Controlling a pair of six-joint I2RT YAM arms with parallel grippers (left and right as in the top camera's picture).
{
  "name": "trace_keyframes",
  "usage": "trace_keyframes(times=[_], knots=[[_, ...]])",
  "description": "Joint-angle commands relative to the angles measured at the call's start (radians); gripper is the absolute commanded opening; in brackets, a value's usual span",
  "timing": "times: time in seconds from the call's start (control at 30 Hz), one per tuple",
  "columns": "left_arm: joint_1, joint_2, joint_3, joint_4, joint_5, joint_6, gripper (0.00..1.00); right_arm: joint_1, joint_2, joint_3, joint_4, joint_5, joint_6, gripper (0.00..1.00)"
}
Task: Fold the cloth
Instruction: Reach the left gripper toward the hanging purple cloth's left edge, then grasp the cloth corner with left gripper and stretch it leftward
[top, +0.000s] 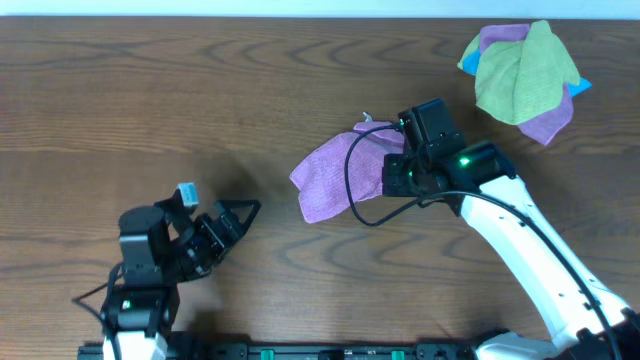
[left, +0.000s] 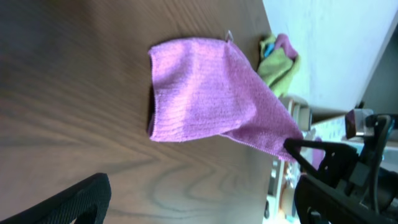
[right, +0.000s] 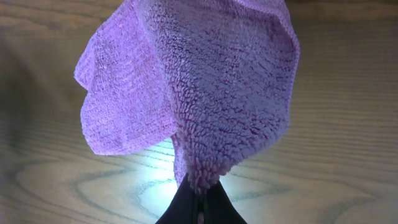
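Fold step in progress: right gripper (right: 198, 202) was pinched shut on one corner of the cloth (top: 330, 175), that end lifted, the rest draped on the table (top: 150, 100) just right of centre. White tag (left: 229, 36) sat at the cloth's 12 o'clock corner. Left gripper (top: 232, 222) hung at 8 o'clock, jaws spread, empty, well apart from the cloth. Next move likely calls for the left gripper reaching over to grab the cloth's free left end. No containers visible; loose cloth pile (top: 525, 75) at 1 o'clock.
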Motion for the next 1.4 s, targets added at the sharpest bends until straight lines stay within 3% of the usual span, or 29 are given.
trace_keyframes(times=[0.0,0.3,0.6,1.37], knots=[[-0.034,0.096,0.002,0.069,0.056,0.001,0.96,0.008,-0.015,0.002,-0.001,0.018,0.015,0.01],[-0.209,0.438,0.002,0.372,0.056,-0.002,0.95,0.008,-0.015,0.002,0.0,0.018,0.015,0.01],[-0.255,0.686,0.002,0.6,0.06,-0.06,0.95,0.008,-0.015,0.002,0.0,0.018,0.015,0.02],[-0.354,0.935,0.003,0.925,-0.008,-0.208,0.97,0.008,-0.015,0.002,0.0,0.018,0.015,0.01]])
